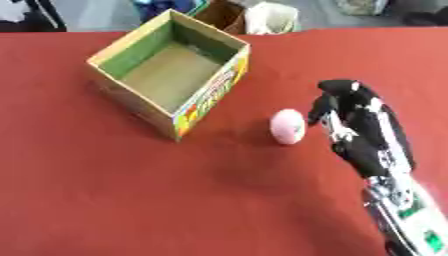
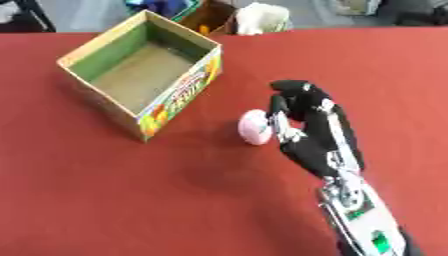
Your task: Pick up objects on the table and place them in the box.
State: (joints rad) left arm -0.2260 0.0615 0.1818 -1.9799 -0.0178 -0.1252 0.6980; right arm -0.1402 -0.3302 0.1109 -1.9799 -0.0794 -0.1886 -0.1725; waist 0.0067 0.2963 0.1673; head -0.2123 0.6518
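Observation:
A small pink egg-shaped object (image 1: 288, 126) lies on the red table, just right of the box. The open cardboard box (image 1: 112, 52) stands at the upper left, with green inner walls, a bare floor and a colourful printed side; nothing shows inside it. My right hand (image 1: 357, 122) comes in from the lower right and sits directly right of the pink object, fingers curled toward it, well above the table and not touching it. Its fingers do not wrap the object. My left hand shows in neither view.
The red tablecloth (image 1: 131, 200) spreads wide in front and to the left. Beyond the far table edge stand a brown box (image 1: 223, 15) and a pale bag (image 1: 273, 17).

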